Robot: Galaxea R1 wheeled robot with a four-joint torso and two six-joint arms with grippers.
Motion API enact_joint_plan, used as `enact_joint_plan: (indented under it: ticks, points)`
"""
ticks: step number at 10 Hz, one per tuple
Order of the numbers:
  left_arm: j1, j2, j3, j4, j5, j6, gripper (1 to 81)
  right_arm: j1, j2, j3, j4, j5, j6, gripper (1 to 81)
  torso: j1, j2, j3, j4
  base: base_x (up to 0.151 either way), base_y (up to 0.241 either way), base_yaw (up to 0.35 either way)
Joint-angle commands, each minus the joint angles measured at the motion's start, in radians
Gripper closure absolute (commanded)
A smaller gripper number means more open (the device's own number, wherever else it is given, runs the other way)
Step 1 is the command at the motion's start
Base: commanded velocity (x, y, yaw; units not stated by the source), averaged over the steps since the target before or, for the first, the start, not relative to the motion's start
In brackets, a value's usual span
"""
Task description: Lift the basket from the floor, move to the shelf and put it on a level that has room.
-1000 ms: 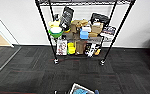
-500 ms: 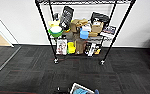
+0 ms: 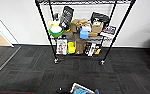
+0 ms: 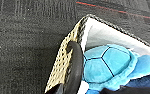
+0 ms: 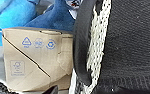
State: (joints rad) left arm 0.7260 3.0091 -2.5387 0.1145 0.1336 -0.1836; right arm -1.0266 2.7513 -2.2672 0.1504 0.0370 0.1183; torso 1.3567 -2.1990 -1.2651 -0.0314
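Basket [image 3: 77, 87] at the head view's lower edge, above the carpet [image 3: 28, 70], shelf [image 3: 83, 32] well ahead.
Turtle plush [image 4: 108, 62] and carton [image 5: 33, 57] lie inside; either hand's grip: cannot tell.

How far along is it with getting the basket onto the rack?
Done: nothing confirmed. In hand: the basket, holding a blue plush turtle and a cardboard box, sits at the robot's near edge, facing the shelf. Left: placing it; the two visible tiers look crowded.
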Motion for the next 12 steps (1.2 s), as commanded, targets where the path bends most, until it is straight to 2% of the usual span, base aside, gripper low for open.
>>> enact_joint_plan:
  ticks: [1,6,10,11,12]
  points:
    - [-0.101,0.011,0.011,0.013,0.041,0.006,1.0,0.087,-0.014,0.019,0.011,-0.005,0.046,1.0,0.000,0.000,0.000,0.000,0.000,0.000,0.000]
    - [-0.093,0.015,0.015,0.013,0.049,0.006,1.0,0.162,-0.014,-0.026,0.012,-0.005,0.064,1.0,0.000,0.000,0.000,0.000,0.000,0.000,0.000]
    - [-0.093,0.025,0.017,0.016,0.050,0.006,1.0,0.162,-0.014,-0.020,0.011,-0.003,0.064,1.0,0.000,0.000,0.000,0.000,0.000,0.000,0.000]
    - [-0.092,0.024,0.017,0.016,0.055,0.006,81.1,0.159,-0.014,-0.018,0.011,-0.003,0.066,81.1,0.000,0.000,0.000,0.000,0.000,0.000,0.000]
    - [-0.090,0.025,0.018,0.030,0.072,0.007,81.1,0.158,-0.013,-0.018,0.011,0.000,0.066,81.1,0.000,0.000,0.000,0.000,0.000,0.000,0.000]
